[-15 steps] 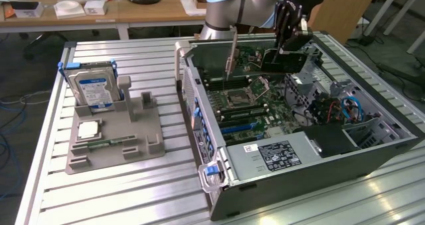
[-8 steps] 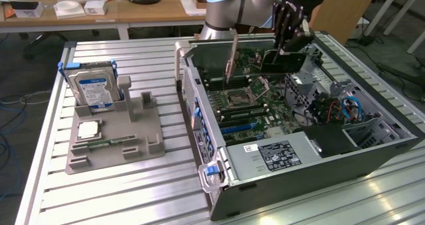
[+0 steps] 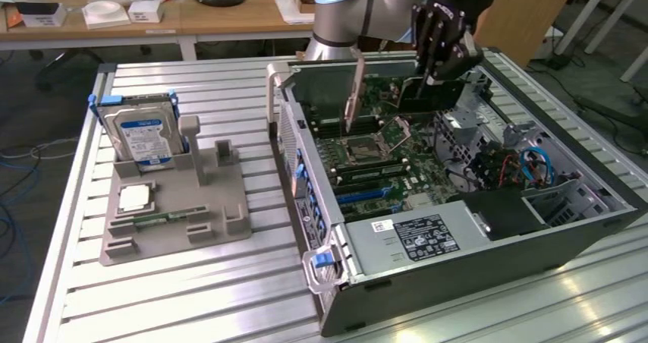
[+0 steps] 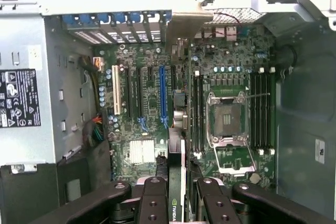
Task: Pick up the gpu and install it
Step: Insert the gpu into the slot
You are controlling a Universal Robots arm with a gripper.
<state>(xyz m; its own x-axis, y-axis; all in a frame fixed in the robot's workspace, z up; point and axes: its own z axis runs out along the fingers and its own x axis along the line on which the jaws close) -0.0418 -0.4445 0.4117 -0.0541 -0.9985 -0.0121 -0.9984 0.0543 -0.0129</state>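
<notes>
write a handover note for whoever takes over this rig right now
Hand: shut on the gpu, above the open computer case.
Gpu: held on edge above the motherboard, close to the blue slot; it does not look seated.
Done: gpu picked up and brought over the case.
Left: gpu not yet installed in a slot.
Hard drive stands in the grey holder on the exterior view's left.
</notes>
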